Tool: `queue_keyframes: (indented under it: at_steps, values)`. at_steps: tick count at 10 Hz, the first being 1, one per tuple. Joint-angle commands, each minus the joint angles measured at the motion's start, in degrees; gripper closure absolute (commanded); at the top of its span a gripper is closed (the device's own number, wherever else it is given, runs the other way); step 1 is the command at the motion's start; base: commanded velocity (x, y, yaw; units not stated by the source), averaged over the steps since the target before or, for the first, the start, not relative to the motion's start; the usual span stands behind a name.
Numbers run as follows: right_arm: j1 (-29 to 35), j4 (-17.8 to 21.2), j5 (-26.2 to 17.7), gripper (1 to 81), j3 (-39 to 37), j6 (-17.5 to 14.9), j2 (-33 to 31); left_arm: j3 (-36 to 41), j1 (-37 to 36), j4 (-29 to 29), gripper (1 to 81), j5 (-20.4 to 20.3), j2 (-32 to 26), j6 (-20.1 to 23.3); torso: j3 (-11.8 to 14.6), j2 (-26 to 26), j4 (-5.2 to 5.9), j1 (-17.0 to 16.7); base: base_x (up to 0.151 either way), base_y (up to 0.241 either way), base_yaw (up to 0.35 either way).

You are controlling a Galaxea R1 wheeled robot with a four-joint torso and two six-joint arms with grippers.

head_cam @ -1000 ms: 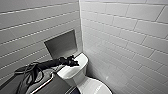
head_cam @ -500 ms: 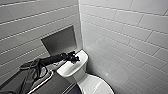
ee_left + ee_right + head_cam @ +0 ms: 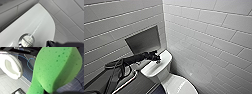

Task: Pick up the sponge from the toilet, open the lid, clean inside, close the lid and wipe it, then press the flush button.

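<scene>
Above the tank top (image 3: 164, 55), the left gripper (image 3: 156, 58) sits by the flush button (image 3: 26, 40), its grip indiscernible.

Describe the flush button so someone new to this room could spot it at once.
Find the white toilet in the corner of the tiled walls; its tank top sits at the back. The flush button is the small round disc set in the middle of that top, under the left hand. It is the one shiny, metal-rimmed thing on plain white.
</scene>
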Motion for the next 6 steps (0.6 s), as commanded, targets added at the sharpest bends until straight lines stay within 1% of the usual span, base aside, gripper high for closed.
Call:
queue_keyframes:
  at_steps: [1,2,3,4,6]
  values:
    - [-2.34,-1.09,-4.30,81.1,3.14,-0.40,-0.40,-2.88,-11.05,1.93,81.1,2.15,-0.15,0.23,-2.78,0.00,0.00,0.00,0.000,0.000,0.000]
    - [-2.34,-1.09,-4.30,81.1,3.23,-0.40,-0.40,-3.41,-11.23,2.02,81.1,2.15,0.12,0.23,-3.11,0.00,0.00,-0.02,0.000,0.000,0.000]
    - [-2.51,-1.09,-4.30,81.1,3.23,-0.40,-0.40,-3.58,-11.31,2.80,81.1,2.06,0.46,0.23,-4.42,0.00,0.00,-0.02,0.000,0.000,0.000]
    - [-2.51,-1.09,-4.30,81.1,3.23,-0.40,-0.40,-3.58,-11.32,3.42,81.1,1.88,0.64,0.14,-2.41,0.00,0.00,-0.02,0.000,0.000,0.000]
    - [-2.51,-1.09,-4.21,81.1,3.41,-0.49,-0.40,-5.52,-11.49,4.74,81.1,1.71,1.87,0.14,-3.56,0.05,0.00,0.02,0.000,0.000,0.000]
